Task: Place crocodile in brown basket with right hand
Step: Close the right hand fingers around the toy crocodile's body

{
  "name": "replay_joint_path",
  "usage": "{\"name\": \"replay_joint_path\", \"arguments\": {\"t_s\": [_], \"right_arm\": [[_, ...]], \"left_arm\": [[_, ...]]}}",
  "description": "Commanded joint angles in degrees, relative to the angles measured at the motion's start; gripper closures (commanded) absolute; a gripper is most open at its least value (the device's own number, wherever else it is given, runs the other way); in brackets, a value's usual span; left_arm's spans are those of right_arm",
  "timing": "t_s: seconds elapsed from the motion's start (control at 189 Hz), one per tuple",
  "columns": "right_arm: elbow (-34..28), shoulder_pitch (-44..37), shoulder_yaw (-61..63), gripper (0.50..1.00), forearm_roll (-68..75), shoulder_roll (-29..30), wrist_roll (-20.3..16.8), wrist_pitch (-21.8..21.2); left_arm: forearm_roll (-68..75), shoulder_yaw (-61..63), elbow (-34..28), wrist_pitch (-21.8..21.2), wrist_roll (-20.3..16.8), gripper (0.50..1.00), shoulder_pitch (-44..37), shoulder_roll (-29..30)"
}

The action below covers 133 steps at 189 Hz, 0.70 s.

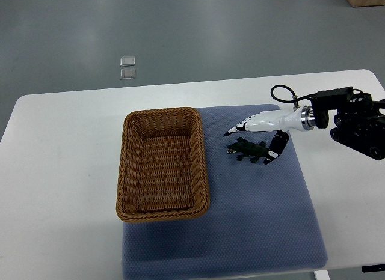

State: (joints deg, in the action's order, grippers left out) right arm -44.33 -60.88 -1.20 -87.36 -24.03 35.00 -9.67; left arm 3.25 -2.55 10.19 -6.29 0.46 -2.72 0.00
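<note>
Just to the right of the brown basket (163, 166), the robot's right hand (263, 122) was seen held open over the crocodile (246, 149). The hand was white with black fingertips. It was carried on a black arm (358, 122) that was brought in from the side away from the basket, and a silver ring was fitted at the wrist. Its long fingers (240, 125) were stretched out straight toward the basket and ended short of the basket's right rim, along the far side of the toy. Its thumb (275, 148) was angled down and well apart from them, at the end of the toy farthest from the basket. The toy was thus bracketed by fingers and thumb but was not clasped, and nothing was held. Whether the thumb tip was touching the toy or was only just beside it could not be told.

The crocodile was shown as a small, dark green figure, laid flat on its belly with short legs splayed. It was stretched sideways, with its head pointed at the basket and its tail away from it. It was laid on a blue-grey mat (258, 220), near the basket's right wall but apart from it, level with the basket's far half.

The basket itself was rectangular and woven, and was set over the mat's left edge on a white table (60, 172).
</note>
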Motion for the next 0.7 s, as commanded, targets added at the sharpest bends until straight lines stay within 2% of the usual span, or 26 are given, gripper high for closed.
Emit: {"name": "replay_joint_path", "arguments": {"t_s": [0.0, 0.137, 0.697], "right_arm": [[0.1, 0.0, -1.0, 0.529, 0.0, 0.2, 0.0, 0.9], [0.4, 0.0, -2.5, 0.529, 0.0, 0.4, 0.0, 2.6], [1.7, 0.0, -2.9, 0.538, -0.1, 2.1, 0.0, 4.7]], "left_arm": [[0.0, 0.0, 0.0, 0.1, 0.0, 0.500, 0.0, 0.0], [0.0, 0.0, 0.0, 0.0, 0.1, 0.500, 0.0, 0.0], [0.0, 0.0, 0.0, 0.1, 0.0, 0.500, 0.0, 0.0]]}}
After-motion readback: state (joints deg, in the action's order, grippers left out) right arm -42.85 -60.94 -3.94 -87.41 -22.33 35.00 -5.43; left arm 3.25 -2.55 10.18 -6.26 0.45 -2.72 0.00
